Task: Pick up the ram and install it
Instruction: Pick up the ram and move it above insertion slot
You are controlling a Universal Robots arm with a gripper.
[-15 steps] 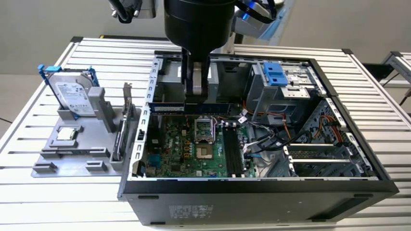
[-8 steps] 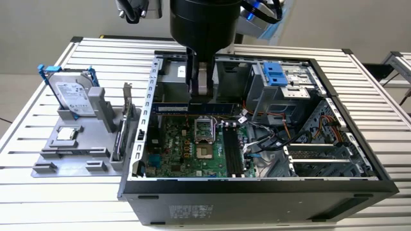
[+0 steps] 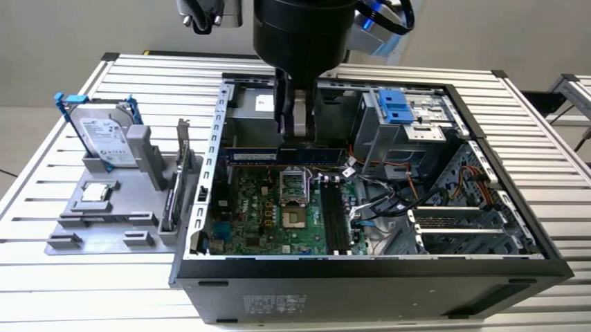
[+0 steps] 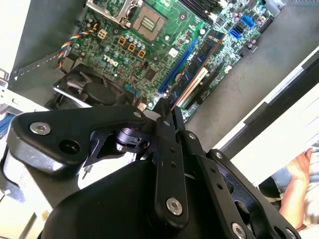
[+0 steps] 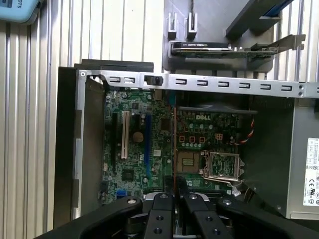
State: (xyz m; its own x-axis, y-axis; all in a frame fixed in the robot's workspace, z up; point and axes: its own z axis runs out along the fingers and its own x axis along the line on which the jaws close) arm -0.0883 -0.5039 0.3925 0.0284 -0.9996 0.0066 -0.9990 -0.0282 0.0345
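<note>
My gripper (image 3: 293, 140) hangs inside the open computer case, shut on the ram (image 3: 249, 154), a long blue stick held level above the far edge of the green motherboard (image 3: 268, 214). In the second wrist view the ram (image 4: 202, 59) runs away from the closed fingertips of the gripper (image 4: 168, 105), showing dark chips and a gold edge. Seen edge-on in the first wrist view, the ram (image 5: 173, 139) is a thin line ahead of the gripper (image 5: 173, 186). The black memory slots (image 3: 334, 218) lie nearer the case's front, apart from the stick.
A grey holder (image 3: 111, 207) at the exterior view's left carries a silver hard drive (image 3: 102, 135) and a dark card with a metal bracket (image 3: 180, 173). The CPU socket (image 3: 293, 183), loose cables (image 3: 397, 190) and a drive cage (image 3: 397, 111) crowd the case. A person's hand (image 4: 299, 169) is beside the table.
</note>
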